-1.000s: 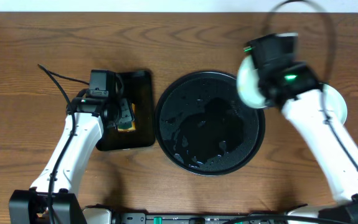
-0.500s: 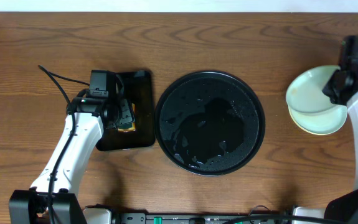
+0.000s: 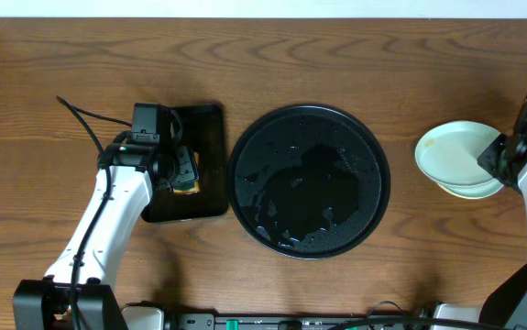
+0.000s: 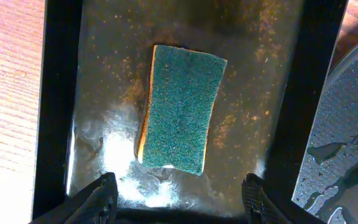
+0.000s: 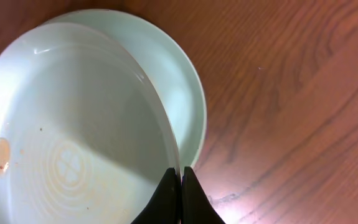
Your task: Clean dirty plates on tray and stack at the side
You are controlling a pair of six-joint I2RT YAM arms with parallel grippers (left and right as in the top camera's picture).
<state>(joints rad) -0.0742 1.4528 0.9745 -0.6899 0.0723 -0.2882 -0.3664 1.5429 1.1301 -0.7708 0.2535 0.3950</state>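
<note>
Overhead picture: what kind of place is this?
Probably a robot dishwashing practice set-up, not a kitchen: a wet round glossy black tray, a green-topped rectangular sponge, pale mint round plastic plates.

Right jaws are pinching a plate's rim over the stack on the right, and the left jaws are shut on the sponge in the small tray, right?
Not quite: the left gripper has its jaws open above the sponge, which lies loose in the rectangular tray, as the left wrist view shows. The right gripper does pinch the rim of the top plate over the plate beneath.
</note>
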